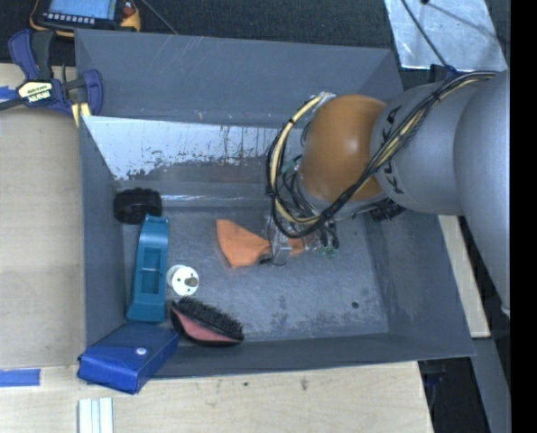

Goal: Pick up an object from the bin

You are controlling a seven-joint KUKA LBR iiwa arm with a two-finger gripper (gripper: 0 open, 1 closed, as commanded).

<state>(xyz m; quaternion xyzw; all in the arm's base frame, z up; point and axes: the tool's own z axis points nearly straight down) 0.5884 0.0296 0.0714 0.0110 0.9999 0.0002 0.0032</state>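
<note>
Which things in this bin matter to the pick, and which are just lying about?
In play: gripper; soft orange wedge beside it, mid-bin.
Lying about: round black knob; long blue plastic case; small white disc; black-bristled brush.

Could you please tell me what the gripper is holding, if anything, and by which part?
It cannot be told. The gripper sits at the right edge of the orange wedge-shaped piece, but whether it grips that edge is hidden.

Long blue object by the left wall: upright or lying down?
Lying down; the long blue object stretches flat along the bin floor.
</note>
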